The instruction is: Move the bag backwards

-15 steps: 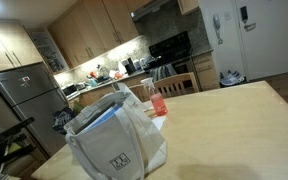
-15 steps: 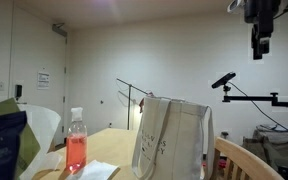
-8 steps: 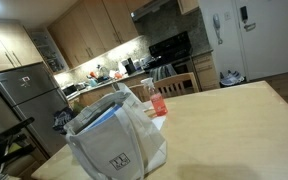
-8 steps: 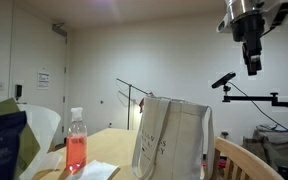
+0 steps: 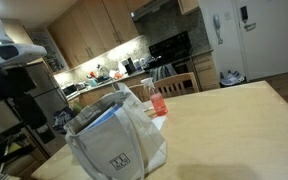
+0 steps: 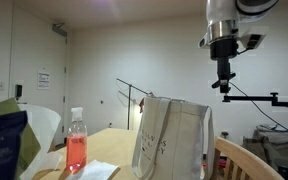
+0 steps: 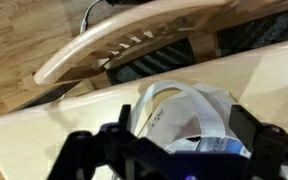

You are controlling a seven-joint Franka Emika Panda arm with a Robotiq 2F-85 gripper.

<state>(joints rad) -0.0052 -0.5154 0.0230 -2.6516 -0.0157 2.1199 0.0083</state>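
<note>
Home kitchen: wooden cabinets (image 5: 84, 30), black stove (image 5: 172, 48), wooden dining table (image 5: 224, 125)

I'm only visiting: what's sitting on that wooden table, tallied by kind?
Fabric tote bags: 1, the off-white bag
Bottles: 1, the clear bottle of red liquid
Paper sheets: 1, the white paper sheet under the bottle
Total: 3 that I can name; the dark packet at the picture's edge is too cropped to identify.
</note>
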